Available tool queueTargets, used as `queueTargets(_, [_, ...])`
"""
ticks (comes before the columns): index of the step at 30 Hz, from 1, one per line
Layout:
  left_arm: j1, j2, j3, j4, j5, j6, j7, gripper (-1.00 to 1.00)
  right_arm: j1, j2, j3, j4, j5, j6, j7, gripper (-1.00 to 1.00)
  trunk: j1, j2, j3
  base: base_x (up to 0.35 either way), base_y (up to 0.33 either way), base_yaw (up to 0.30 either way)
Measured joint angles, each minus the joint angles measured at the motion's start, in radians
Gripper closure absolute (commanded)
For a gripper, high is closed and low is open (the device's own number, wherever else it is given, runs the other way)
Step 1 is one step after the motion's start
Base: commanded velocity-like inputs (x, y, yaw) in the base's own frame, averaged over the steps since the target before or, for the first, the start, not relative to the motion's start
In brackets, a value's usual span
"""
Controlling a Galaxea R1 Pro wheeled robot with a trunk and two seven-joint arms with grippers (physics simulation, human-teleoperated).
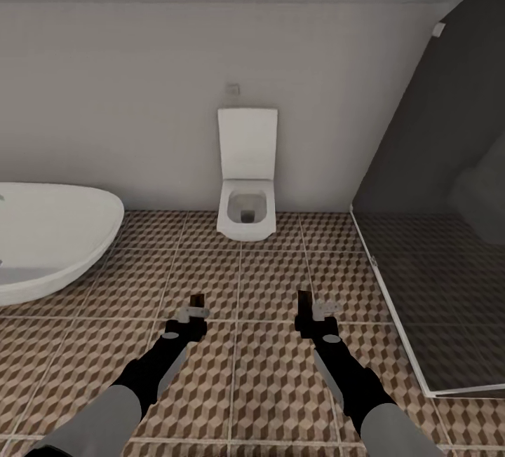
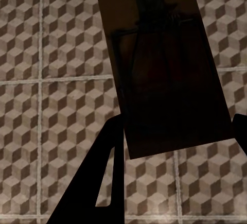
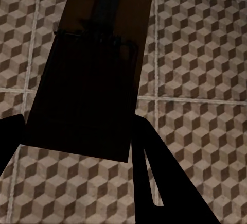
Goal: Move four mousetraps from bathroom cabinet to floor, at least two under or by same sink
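- Two mousetraps are showing, one in each gripper: the left gripper (image 1: 197,301) is clamping the left mousetrap (image 2: 162,64) between its fingers, and the right gripper (image 1: 306,301) is clamping the right mousetrap (image 3: 92,74) the same way.
- In each wrist view the board is standing out past the dark fingers (image 2: 100,183), its black wire spring facing the camera, and hanging above the tiles without touching them.
- Both arms are reaching forward side by side, well apart, over the bathroom floor (image 1: 266,373), which is lying open ahead of and between them.
- One white bathtub (image 1: 49,240) is bulging in at the left, its rounded rim near the left arm.
- One white toilet (image 1: 245,194) is sitting against the far wall, straight ahead and well beyond both grippers.
- One dark glass shower panel (image 1: 435,219) is closing off the right, its pale base edge running diagonally along the tiles, near the right arm.
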Motion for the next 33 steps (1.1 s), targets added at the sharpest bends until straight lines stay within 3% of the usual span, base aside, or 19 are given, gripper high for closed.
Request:
queueTargets(20, [0.0,-0.003,-0.002,-0.001,-0.001,0.0,0.002,1.0,0.0,0.0,0.0,0.001,-0.001,0.0,0.0,1.0,0.077,-0.14,-0.095,0.0,0.0,0.0])
queueTargets(33, [0.0,-0.004,-0.003,0.0,-0.001,0.0,0.002,1.0,0.0,0.001,0.027,0.001,-0.001,0.0,0.0,1.0,0.127,-0.231,-0.156,0.0,0.0,0.0])
